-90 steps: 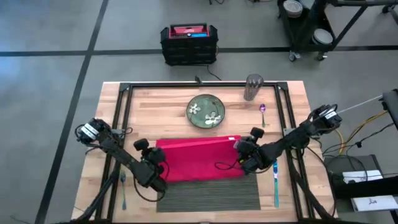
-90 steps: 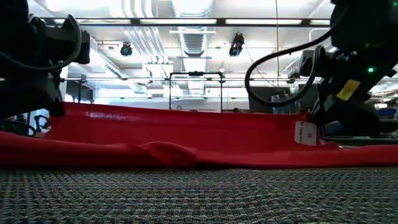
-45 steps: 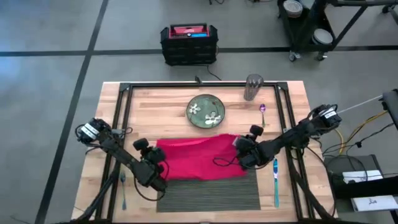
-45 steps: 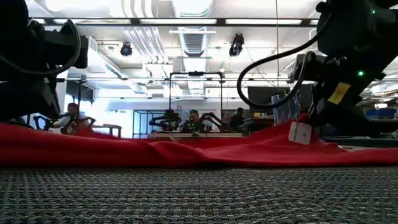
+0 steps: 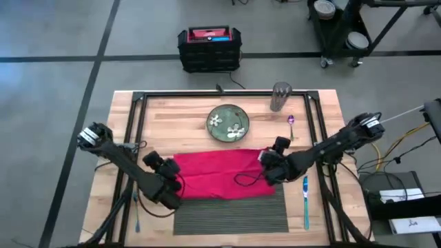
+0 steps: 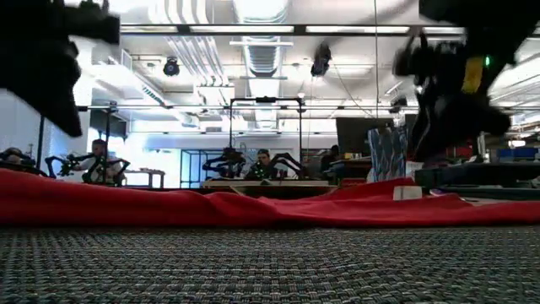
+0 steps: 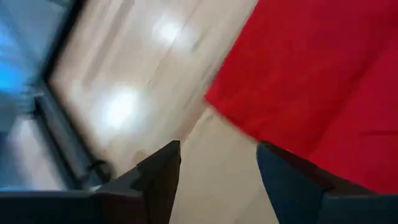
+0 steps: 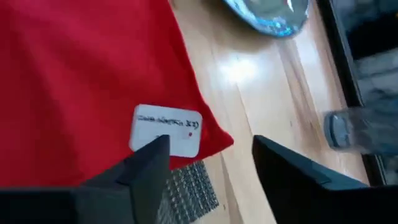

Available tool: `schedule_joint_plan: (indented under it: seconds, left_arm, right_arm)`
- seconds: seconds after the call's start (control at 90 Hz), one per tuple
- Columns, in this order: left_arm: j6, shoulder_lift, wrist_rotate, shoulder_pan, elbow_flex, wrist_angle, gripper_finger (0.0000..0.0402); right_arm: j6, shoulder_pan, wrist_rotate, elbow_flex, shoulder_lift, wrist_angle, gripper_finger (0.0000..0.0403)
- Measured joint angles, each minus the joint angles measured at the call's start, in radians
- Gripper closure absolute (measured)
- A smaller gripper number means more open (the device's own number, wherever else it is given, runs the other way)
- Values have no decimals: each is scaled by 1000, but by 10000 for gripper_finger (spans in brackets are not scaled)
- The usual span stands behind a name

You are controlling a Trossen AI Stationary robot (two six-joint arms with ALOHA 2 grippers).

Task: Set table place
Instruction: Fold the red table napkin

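- Placemat (image 5: 231,210), dark grey and ribbed, lies at the near edge of the tabletop (image 5: 179,114); in the low view its weave (image 6: 270,262) fills the foreground.
- Fork (image 5: 137,212) lies near the left front corner, inside the black rail, and a blue-handled utensil (image 5: 305,200) lies to the right of the placemat.
- Red napkin (image 5: 217,173) lies spread flat over the far part of the placemat and on the wood beyond it, with its white tag (image 8: 166,130) at the right corner; the low view shows it as a low red band (image 6: 253,207).
- Left claw (image 5: 165,180) sits at the napkin's left edge; its wrist view shows two dark fingers (image 7: 152,180) spread apart above bare wood, released, just beside the napkin's corner (image 7: 298,87).
- Right claw (image 5: 270,165) sits at the napkin's right edge; its fingers (image 8: 149,171) are parted over the tagged corner and hold nothing.
- Green floral plate (image 5: 229,123) rests past the napkin, mid-tabletop.
- Small spoon (image 5: 291,125) lies to the right of the plate, and a grey tumbler (image 5: 280,96) stands near the far rail.
- Black and red case (image 5: 209,48) stands on the floor beyond the tabletop.
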Motion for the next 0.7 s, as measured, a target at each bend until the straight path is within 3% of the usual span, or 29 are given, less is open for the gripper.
schedule_joint_plan:
  seconds: [0.122, 0.233, 0.433, 0.544, 0.7]
  left_arm:
    - [63, -117, 0, 1, -52, 247, 219]
    - [174, -194, 21, 1, -173, 560, 235]
    - [228, -189, 138, 1, -411, 974, 264]
    - [149, -167, 230, -12, -471, 1002, 281]
    - [92, -164, 259, -58, -504, 1007, 297]
  right_arm:
    - [-103, -1, -263, -17, -140, 95, 157]
    - [-164, 10, -444, -147, -214, 323, 154]
    - [-176, 14, -493, -380, -166, 771, 168]
    - [-167, 20, -493, -412, -120, 785, 180]
    - [-171, 25, -491, -416, -79, 729, 193]
